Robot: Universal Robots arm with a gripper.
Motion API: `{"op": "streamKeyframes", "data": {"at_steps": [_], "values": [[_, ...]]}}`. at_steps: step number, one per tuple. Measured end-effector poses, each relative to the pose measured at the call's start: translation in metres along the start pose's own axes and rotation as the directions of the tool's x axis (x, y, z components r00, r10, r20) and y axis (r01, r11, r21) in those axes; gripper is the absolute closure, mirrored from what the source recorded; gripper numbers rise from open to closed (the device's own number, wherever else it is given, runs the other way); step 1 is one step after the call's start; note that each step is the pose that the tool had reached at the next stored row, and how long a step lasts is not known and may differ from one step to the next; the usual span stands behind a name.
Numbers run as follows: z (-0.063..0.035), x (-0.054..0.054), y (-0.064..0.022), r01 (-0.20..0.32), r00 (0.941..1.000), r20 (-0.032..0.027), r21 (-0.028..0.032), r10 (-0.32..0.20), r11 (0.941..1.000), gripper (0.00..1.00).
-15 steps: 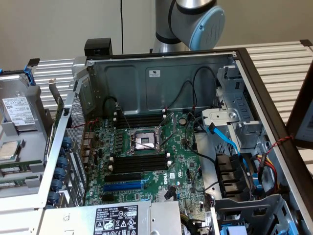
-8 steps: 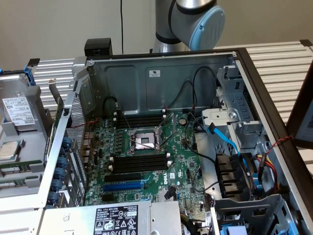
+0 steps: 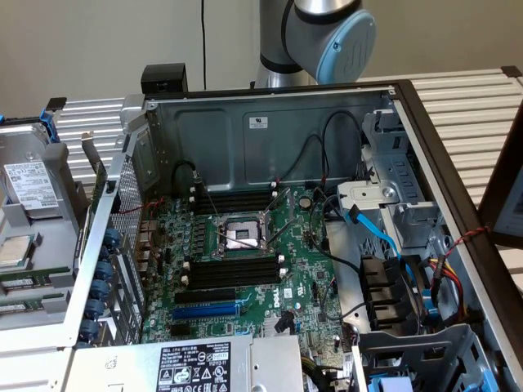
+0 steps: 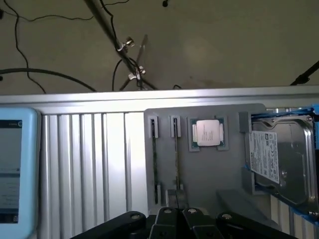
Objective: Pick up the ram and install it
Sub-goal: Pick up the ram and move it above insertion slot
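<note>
In the exterior view, the top edge is cutting off my arm [image 3: 327, 37] and the exterior view's left edge is cropping the grey tray [image 3: 55, 159]. In the wrist view, the frame is cutting off my gripper [image 4: 174, 216] and the hard drive [image 4: 279, 159]. The ram [image 4: 176, 154] is presenting only its thin edge, hiding its label.

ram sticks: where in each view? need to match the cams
Exterior view: ram sticks at the exterior view's left edge, just below the CPU chip.
Wrist view: ram sticks edge-on in slots of the grey tray, beside the CPU chip.
Shared landmark: the hard drive, on the chip's other side.
</note>
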State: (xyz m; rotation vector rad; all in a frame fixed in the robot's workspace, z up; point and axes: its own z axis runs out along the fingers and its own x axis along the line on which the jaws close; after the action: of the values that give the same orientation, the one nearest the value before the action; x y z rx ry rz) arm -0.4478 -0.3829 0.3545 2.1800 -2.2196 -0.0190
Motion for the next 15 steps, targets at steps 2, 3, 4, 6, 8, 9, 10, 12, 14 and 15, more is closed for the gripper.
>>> {"op": "streamKeyframes", "data": {"at_steps": [2, 3, 4, 6, 8, 9, 10, 12, 14, 15], "values": [[0.0007, 0.0, 0.0, 0.036, 0.9994, -0.0014, 0.0005, -0.036, 0.9994, 0.9], [0.0011, 0.0, 0.0, 0.054, 0.9985, -0.0034, 0.0006, -0.054, 0.9985, 0.9], [0.0015, 0.0, 0.0, 0.07, 0.9975, -0.0058, 0.0007, -0.07, 0.9975, 0.9], [0.0026, 0.0, 0.0, 0.097, 0.9952, -0.0126, 0.0008, -0.097, 0.9953, 0.9], [0.0042, 0.0, -0.0001, 0.118, 0.9929, -0.0171, 0.0022, -0.118, 0.993, 0.9], [0.0049, 0.0, -0.0001, 0.122, 0.9924, -0.0184, 0.0062, -0.122, 0.9925, 0.9], [0.0054, 0.0, -0.0001, 0.123, 0.9923, -0.0192, 0.0127, -0.123, 0.9924, 0.9], [0.0073, 0.0, -0.0002, 0.123, 0.9923, -0.0203, 0.0242, -0.122, 0.9921, 0.9], [0.0104, 0.0, 0.0001, 0.123, 0.9923, -0.0206, 0.028, -0.122, 0.9921, 0.9], [0.0124, 0.0, 0.0004, 0.123, 0.9923, -0.0207, 0.0282, -0.122, 0.9921, 0.9]]}}
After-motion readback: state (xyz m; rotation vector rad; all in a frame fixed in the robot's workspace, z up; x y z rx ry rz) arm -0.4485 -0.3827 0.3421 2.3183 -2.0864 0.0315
